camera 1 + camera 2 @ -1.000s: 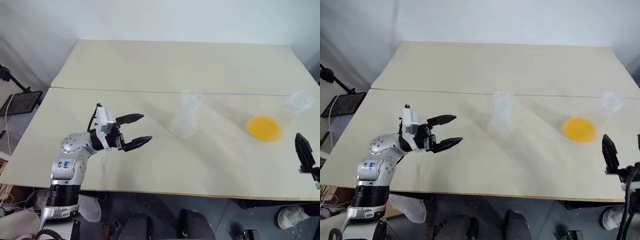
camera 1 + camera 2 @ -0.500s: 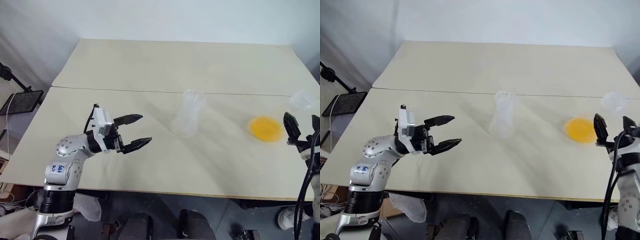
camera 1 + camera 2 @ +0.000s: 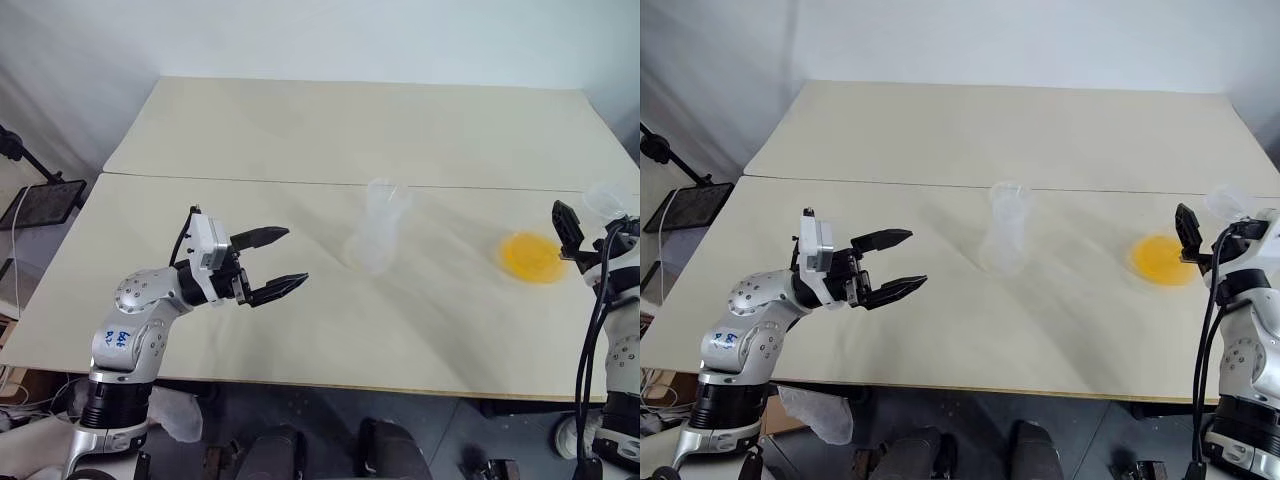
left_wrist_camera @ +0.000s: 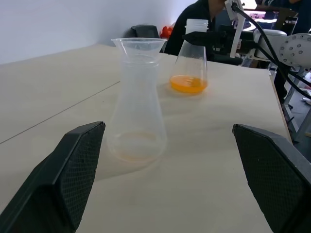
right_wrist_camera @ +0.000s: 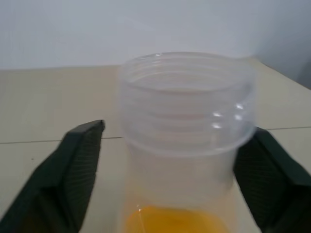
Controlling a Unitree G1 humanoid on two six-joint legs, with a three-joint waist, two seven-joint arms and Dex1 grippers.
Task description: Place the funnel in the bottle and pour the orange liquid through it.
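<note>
The bottle and the flask looked like clear, smooth, slightly glossy plastic. The table was matt and pale. The left gripper's fingers were black, finely textured.

Pale beige desk, seam running across its middle. Standing on it: clear bottle with funnel in its neck, near the centre; clear flask holding orange liquid, toward the right edge.
</note>
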